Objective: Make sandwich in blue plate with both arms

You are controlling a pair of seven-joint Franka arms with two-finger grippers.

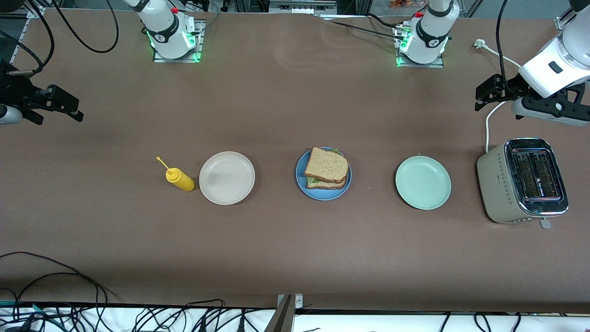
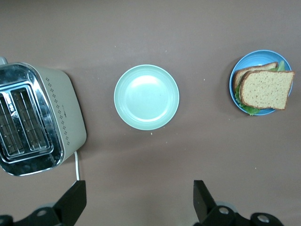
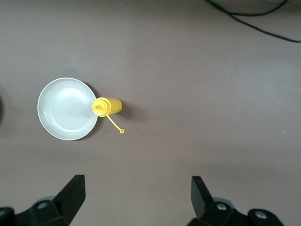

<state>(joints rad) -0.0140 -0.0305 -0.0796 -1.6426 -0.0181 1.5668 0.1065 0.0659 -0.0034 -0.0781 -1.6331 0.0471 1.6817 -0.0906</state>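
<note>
The blue plate (image 1: 322, 194) sits mid-table with the sandwich (image 1: 327, 165) on it: two brown bread slices stacked a little askew, and green lettuce (image 1: 313, 181) showing between them. The left wrist view shows the same blue plate (image 2: 256, 56), sandwich (image 2: 265, 89) and lettuce (image 2: 251, 110). My left gripper (image 1: 479, 100) hangs open and empty over bare table at the left arm's end; its fingers frame bare table around (image 2: 139, 197). Open and empty too, my right gripper (image 1: 60, 117) is over bare table at the right arm's end, as the right wrist view (image 3: 136, 195) confirms.
A pale green plate (image 1: 423, 182) lies between the blue plate and a beige toaster (image 1: 523, 180) with a white cord (image 1: 487, 124). Toward the right arm's end are a cream-white plate (image 1: 227, 177) and a yellow squeeze bottle (image 1: 180, 180) standing upright. Cables hang along the table's near edge.
</note>
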